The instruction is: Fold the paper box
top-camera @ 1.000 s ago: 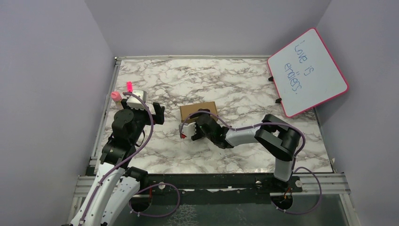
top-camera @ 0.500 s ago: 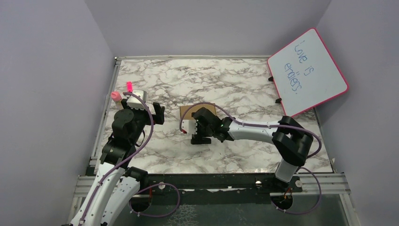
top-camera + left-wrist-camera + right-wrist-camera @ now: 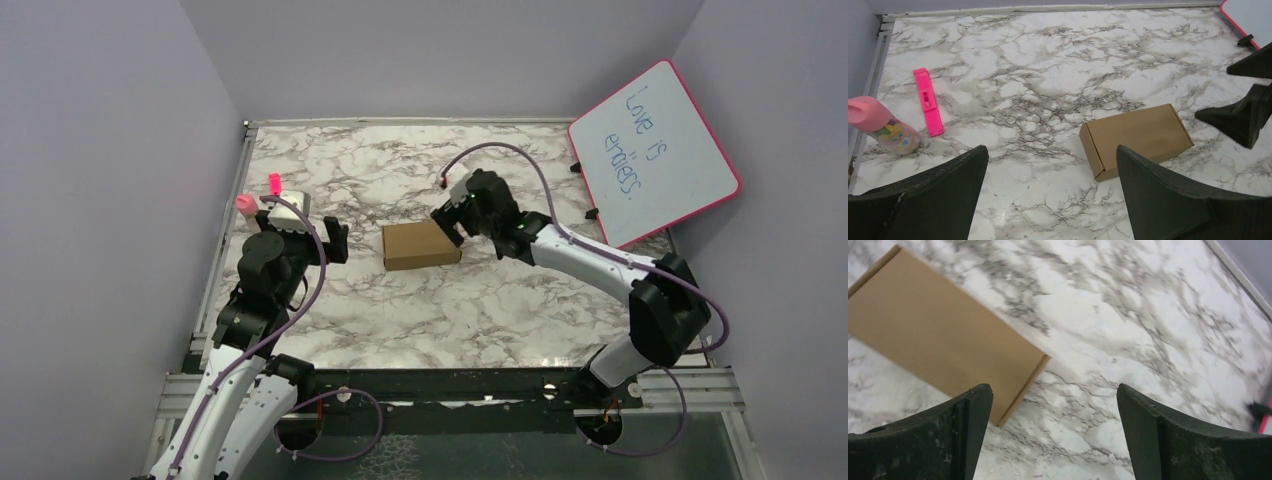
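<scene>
On a marble table [image 3: 520, 300] in a grey-walled cell, a paper box [image 3: 421, 245] sits between two open grippers.

The brown carton lies flat near the table's centre, its long axis running left to right, parallel to the near edge. The right gripper [image 3: 447, 224], jaws spread wide and empty, hovers just beside the box's right end, by its far corner. The left gripper [image 3: 338, 241], equally open, stands apart off the left end. The right arm is the nearer.

Overhead and both close wrist views share the paper box [image 3: 421, 245].
</scene>
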